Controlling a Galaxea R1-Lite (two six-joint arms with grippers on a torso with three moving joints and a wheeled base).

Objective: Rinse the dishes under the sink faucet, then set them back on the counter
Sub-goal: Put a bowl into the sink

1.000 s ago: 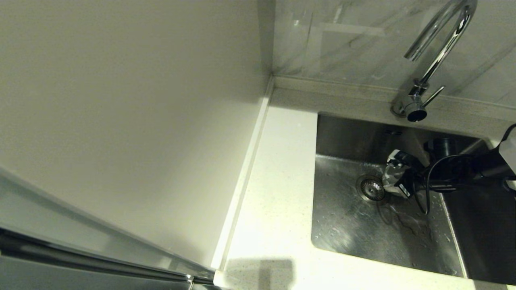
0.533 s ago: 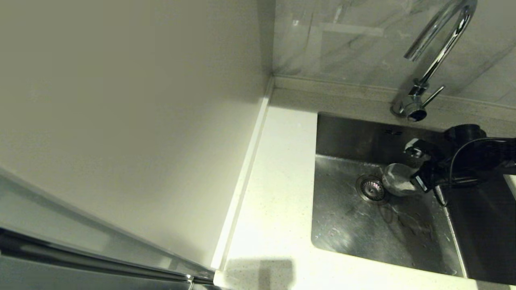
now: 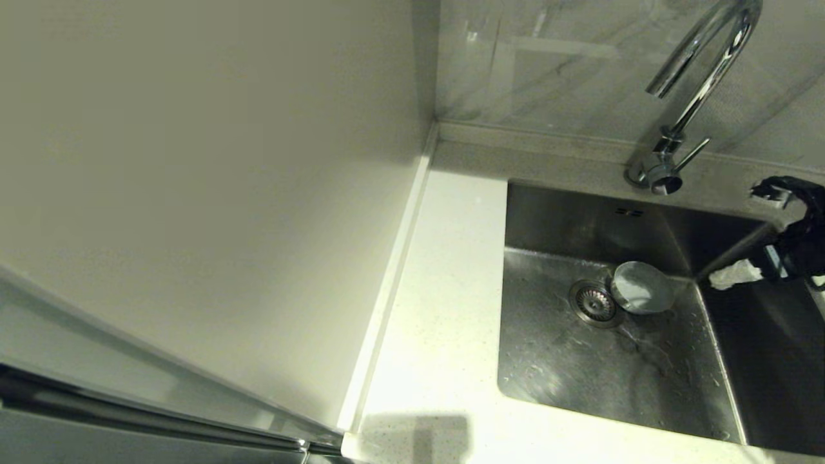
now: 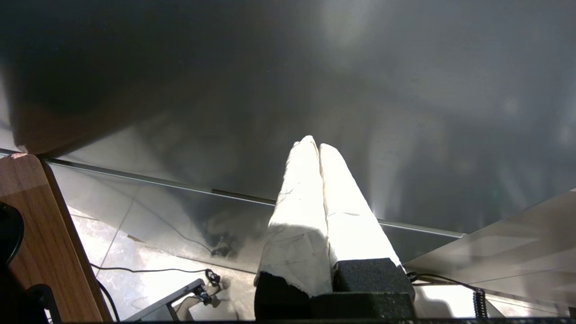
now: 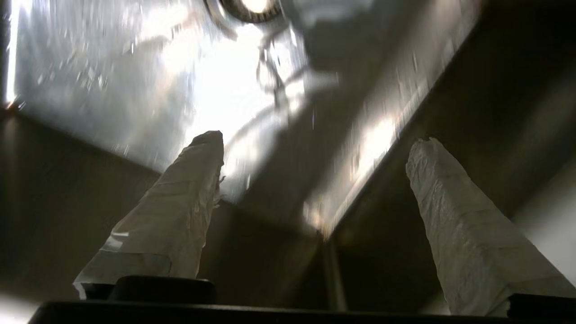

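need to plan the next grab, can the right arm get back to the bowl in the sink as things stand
Probably yes. The bowl sits uncovered on the sink floor beside the drain. The right gripper hangs just off to its right with jaws open, and nothing lies between them. The faucet stands clear behind.

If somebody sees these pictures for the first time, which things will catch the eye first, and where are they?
First, the small pale bowl lying alone in the steel sink, touching the round drain. Next, the tall chrome faucet curving over the sink's back edge. Then the right claw, wide open with white-wrapped fingers, at the sink's right side, apart from the bowl.
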